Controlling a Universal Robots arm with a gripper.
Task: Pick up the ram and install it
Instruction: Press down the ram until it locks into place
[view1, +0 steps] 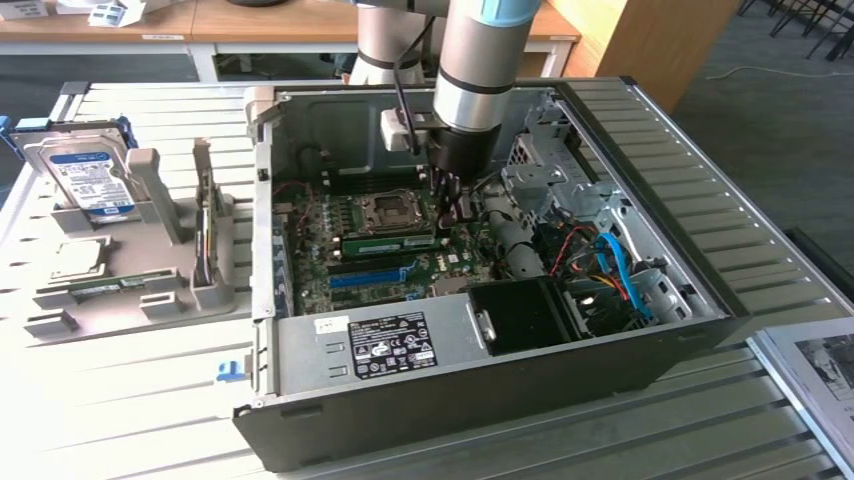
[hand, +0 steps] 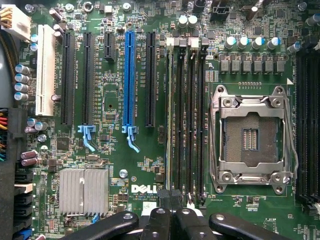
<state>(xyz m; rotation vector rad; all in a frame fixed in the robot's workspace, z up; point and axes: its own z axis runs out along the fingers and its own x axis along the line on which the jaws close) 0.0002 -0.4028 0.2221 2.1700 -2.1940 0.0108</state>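
On the exterior view's left sits a grey parts stand (view1: 147, 270) on the slatted white table (view1: 120, 420), holding one hard drive (view1: 83, 178) with a blue-and-white label, standing up at the back, and one square silver processor chip (view1: 76, 258) lying flat lower down; a thin part stands on edge in the slot near the stand's right side, too dim to name. Right of the stand lies one open computer case (view1: 467, 270), its motherboard (view1: 360, 240) facing up. The single robot arm (view1: 481, 60) reaches down into the case from above, and its gripper (view1: 451, 200) hangs just over the board, jaws pinched together with nothing clearly between them. Directly beside the fingertips, one ram (view1: 390, 243) stick lies seated in a slot, a long green strip running across the board between the empty processor socket (view1: 391, 208) and the one blue expansion slot (view1: 367, 277). In the wrist view I count four long memory slots (hand: 186, 120) side by side, one metal-framed processor socket with bare contacts, one blue slot, one white slot (hand: 46, 70), and one ribbed silver heatsink (hand: 83, 191). The gripper's black fingers (hand: 160, 225) meet at the end of the memory slots. Further to the exterior view's right, blue cables (view1: 617, 270) and red wires crowd the drive bay.
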